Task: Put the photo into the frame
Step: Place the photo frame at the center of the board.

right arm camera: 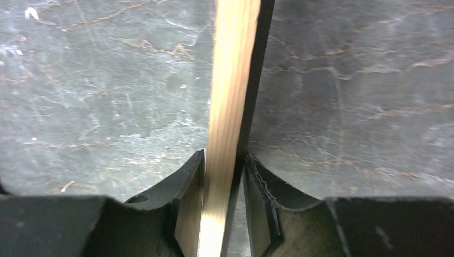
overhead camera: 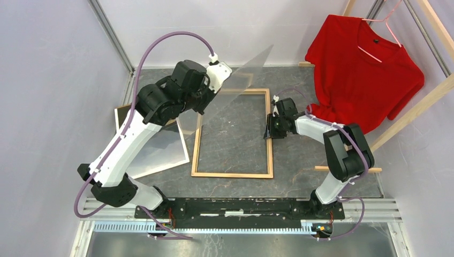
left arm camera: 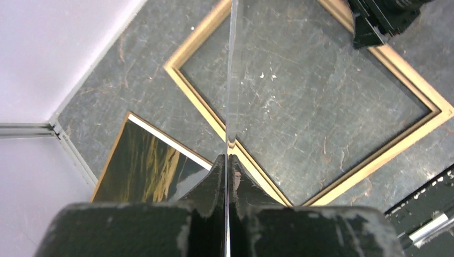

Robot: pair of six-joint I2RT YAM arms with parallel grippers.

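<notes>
Photo [left arm camera: 142,171] — lying flat just left of the frame [overhead camera: 233,175], nearer the left gripper [left arm camera: 227,160], which is clenched on a clear sheet [left arm camera: 231,80] raised over the frame — right gripper [right arm camera: 222,163] is around the frame's right rail.

photo [overhead camera: 160,152]: partly under left arm [overhead camera: 126,142] | frame [left arm camera: 202,107]: far left corner behind left gripper

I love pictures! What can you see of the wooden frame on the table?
The frame is a big thin rectangle of pale wood, with a black side showing along its edge in the right wrist view. It lies on the dark grey table, light wood up, and it is empty: the table shows through the middle. The right gripper is around its right rail.
</notes>
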